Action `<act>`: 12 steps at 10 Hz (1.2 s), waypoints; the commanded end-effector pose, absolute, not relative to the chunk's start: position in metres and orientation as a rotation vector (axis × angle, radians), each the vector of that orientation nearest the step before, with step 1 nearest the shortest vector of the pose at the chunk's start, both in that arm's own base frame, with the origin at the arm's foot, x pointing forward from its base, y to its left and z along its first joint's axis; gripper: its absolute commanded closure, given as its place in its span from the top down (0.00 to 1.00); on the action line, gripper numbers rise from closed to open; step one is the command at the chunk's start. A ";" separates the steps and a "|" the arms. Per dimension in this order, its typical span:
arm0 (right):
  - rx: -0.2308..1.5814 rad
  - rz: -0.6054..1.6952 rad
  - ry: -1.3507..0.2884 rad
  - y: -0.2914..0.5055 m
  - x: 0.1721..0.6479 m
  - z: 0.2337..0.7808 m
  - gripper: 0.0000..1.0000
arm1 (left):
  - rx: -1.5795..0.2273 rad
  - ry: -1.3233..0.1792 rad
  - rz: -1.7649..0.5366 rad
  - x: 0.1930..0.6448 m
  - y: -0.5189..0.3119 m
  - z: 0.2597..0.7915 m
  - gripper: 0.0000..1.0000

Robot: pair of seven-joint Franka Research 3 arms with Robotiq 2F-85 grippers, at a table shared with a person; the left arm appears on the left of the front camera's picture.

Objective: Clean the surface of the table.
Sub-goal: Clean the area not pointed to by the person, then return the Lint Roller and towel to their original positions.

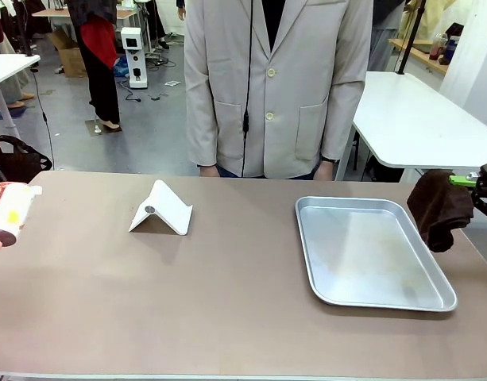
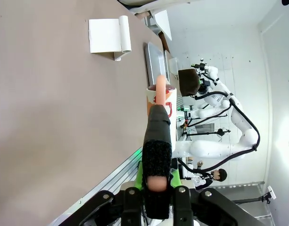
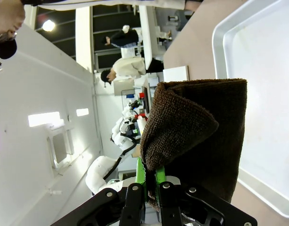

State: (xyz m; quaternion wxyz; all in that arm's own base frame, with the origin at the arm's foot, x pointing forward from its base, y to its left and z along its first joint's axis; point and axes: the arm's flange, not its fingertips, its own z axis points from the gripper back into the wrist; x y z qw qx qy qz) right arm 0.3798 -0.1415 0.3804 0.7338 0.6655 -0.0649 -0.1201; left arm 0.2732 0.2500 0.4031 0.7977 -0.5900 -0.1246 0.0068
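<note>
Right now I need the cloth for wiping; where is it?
In the front view the brown cloth hangs from the right gripper at the table's right edge, beside the metal tray.

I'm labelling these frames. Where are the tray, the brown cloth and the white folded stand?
tray (image 1: 370,258): front view, bare middle of its floor.
brown cloth (image 1: 440,208): front view, middle of the hanging cloth.
white folded stand (image 1: 165,210): front view, its sloping right face.

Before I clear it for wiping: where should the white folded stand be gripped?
Judging by its tent shape, pinch the white folded stand at its raised ridge, coming from above. The sloped panels splay out onto the table, leaving little else to pinch.
</note>
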 end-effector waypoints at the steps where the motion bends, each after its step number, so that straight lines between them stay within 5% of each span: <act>1: 1.456 -0.248 -0.161 -0.141 0.381 0.382 0.09 | -1.265 -0.281 0.011 0.275 0.247 0.408 0.22; 12: 1.449 -0.265 -0.147 -0.138 0.377 0.387 0.09 | -1.261 -0.269 0.012 0.274 0.249 0.404 0.22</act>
